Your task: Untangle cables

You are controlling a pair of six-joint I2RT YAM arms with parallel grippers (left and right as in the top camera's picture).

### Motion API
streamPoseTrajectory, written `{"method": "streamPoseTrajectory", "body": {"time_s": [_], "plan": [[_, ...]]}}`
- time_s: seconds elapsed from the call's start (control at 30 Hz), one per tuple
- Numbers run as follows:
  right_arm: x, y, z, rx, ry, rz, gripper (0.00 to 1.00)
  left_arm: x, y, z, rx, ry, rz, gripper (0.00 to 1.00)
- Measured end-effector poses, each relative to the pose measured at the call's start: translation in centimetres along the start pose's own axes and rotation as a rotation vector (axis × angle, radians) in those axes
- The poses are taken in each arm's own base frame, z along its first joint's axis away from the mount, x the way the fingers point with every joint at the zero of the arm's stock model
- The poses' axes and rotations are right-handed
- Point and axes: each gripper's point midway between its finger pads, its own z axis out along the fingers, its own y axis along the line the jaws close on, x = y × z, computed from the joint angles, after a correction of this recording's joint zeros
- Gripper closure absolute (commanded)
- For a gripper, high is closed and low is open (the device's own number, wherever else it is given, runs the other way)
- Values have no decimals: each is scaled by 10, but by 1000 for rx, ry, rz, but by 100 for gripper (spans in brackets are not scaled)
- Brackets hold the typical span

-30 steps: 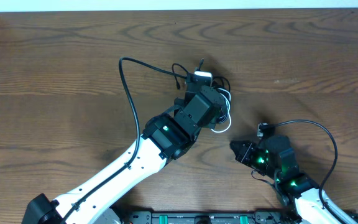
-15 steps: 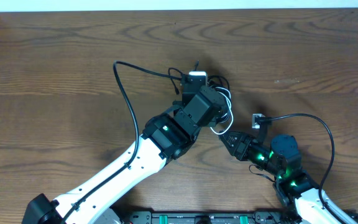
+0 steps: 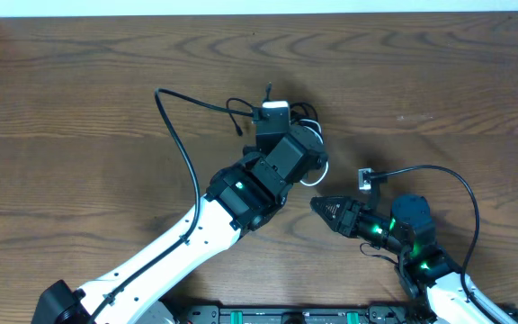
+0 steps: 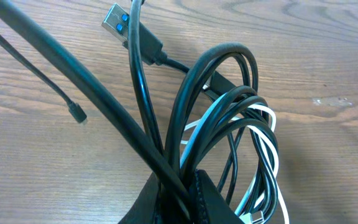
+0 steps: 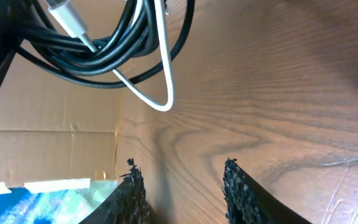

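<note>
Black cables [image 4: 182, 109], one white strand among them, hang bunched at the overhead frame's upper centre, clamped in the tightly closed left pincer [image 4: 180, 198]. Right pincer [image 5: 180, 167], jaws newly parted, has advanced left toward the bundle, likely to pull a loop free.

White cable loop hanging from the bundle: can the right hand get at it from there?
Probably yes. The open right hand points at the white loop, which dangles just ahead of it, with only bare table between.
</note>
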Motion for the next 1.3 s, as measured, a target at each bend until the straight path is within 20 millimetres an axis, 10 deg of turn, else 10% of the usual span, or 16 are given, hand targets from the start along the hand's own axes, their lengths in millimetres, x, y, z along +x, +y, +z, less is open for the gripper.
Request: {"method": "streamPoseTrajectory", "body": {"time_s": [0.4, 0.6, 1.3], "plan": [[-21, -6, -1, 32, -121, 206, 66, 13, -8, -1, 52, 71, -14, 92], [-24, -12, -2, 56, -148, 245, 99, 21, -17, -2, 103, 120, -47, 92], [-14, -64, -11, 306, -156, 183, 99, 16, -42, -5, 215, 127, -181, 91]]}}
